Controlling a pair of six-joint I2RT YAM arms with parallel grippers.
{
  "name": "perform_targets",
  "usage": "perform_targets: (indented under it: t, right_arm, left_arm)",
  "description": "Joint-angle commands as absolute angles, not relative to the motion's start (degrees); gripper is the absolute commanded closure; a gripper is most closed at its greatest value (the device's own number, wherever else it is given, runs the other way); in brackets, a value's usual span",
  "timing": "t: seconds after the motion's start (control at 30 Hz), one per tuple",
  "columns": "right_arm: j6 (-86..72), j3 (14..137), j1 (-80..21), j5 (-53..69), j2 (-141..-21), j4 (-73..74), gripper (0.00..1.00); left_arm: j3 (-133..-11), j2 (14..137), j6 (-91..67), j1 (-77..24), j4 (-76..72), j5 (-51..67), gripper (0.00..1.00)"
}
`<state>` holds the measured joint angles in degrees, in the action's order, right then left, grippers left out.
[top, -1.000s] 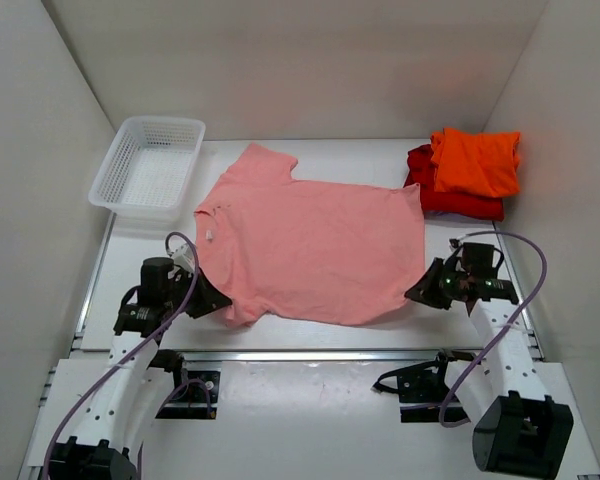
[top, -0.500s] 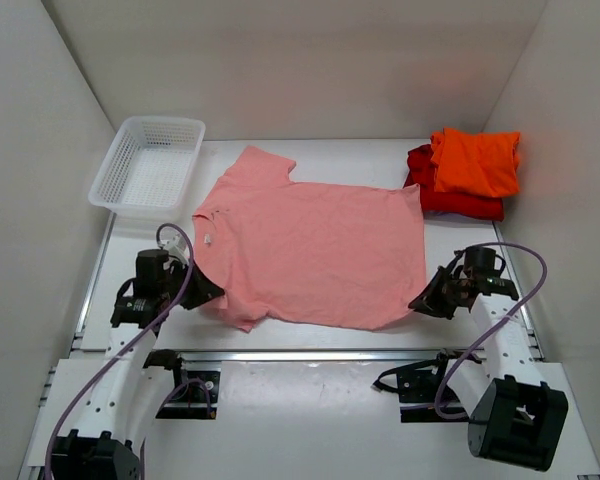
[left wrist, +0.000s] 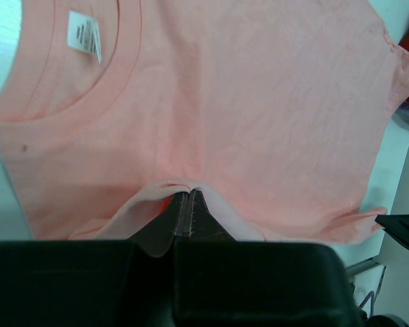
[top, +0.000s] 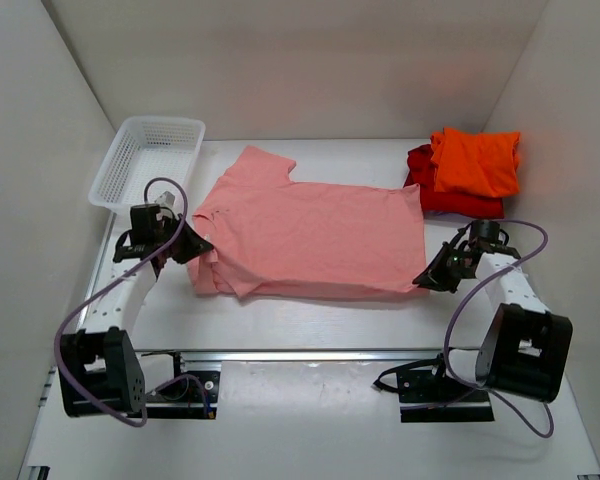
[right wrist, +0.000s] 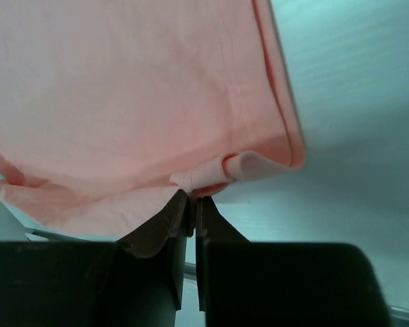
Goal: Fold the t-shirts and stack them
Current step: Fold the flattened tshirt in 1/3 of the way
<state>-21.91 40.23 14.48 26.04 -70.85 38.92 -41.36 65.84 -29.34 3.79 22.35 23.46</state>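
white walls point(top: 280, 60) box the table point(top: 310, 320) on 3 sides, w/ a metal rail point(top: 310, 353) along the near edge. a bare strip of table runs behind both grippers, between the cloth and that rail. little room outboard of either hand, since the side walls are close.

left gripper point(left wrist: 185, 201) has its fingers pressed together on a raised pinch of the salmon-pink shirt point(top: 320, 235), near the collar point(left wrist: 75, 116). the neck label point(left wrist: 85, 35) sits ahead of it and to its left. cloth just beside this hand looks doubled and bunched. the white mesh basket point(top: 145, 160) is beyond the hand and off to its left, apart from the shirt.

right gripper point(right wrist: 191, 201) is clamped on a small fold at the shirt's hem corner, w/ bare table to its right.

the shirt lies mostly flat mid-table, spanning between the 2 hands. its long axis runs hand to hand: collar toward the left gripper, hem toward the right. one sleeve points away from the arms.

beyond the right gripper, by the right wall, a folded orange shirt point(top: 475, 160) rests on a red shirt point(top: 450, 203), just off the pink hem's far corner.
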Motion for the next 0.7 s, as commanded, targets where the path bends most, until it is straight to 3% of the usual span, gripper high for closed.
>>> perform_targets:
  t: [0.0,0.43,0.47,0.5,0.57,0.67]
  right_arm:
    - [-20.83,43.85,15.55,26.46,-74.61,35.68,1.0]
    - [-22.76,49.65,15.82,26.63,-86.57,30.77,1.0]
    - [-23.29,49.92,15.91,26.98,-87.09,30.24,0.95]
    - [-23.9,49.4,16.17,27.07,-87.1,29.36,0.91]
    - [-25.83,49.31,17.31,28.55,-86.75,26.47,0.7]
    - [-30.03,47.38,18.89,29.88,-84.12,19.35,0.65]
  left_arm:
    - [-46.13,69.34,-29.27,4.39,16.88,22.76,1.0]
    - [-58.61,89.81,-30.32,2.9,11.69,22.16,1.0]
    - [-60.02,91.39,-30.5,2.9,12.21,22.84,0.98]
    - [-61.94,93.49,-30.67,3.34,12.56,23.2,0.89]
    - [-64.15,95.61,-31.46,4.3,11.52,23.63,0.64]
    - [-65.38,96.68,-35.05,5.01,6.0,25.05,0.53]
